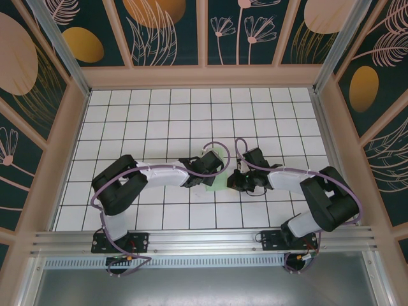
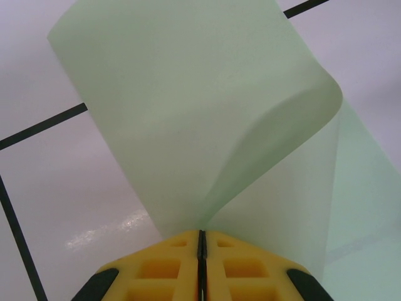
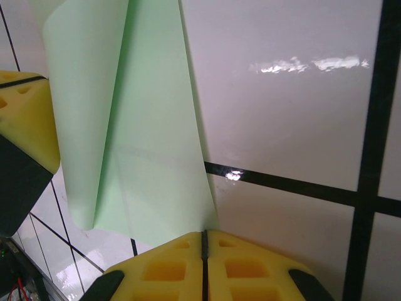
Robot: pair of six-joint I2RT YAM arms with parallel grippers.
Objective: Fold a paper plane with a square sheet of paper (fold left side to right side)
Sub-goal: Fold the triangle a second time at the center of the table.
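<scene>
At the middle of the tabletop, between the two arms, lies the mint-green sheet, one side lifted and curled over the part that lies flat. The left end effector is clenched on that raised flap, the paper rising straight out of its shut yellow fingertips. The right end effector is clenched too, tips down at the sheet's near corner; whether it pinches paper I cannot tell. The two stand close together, facing each other across the sheet.
</scene>
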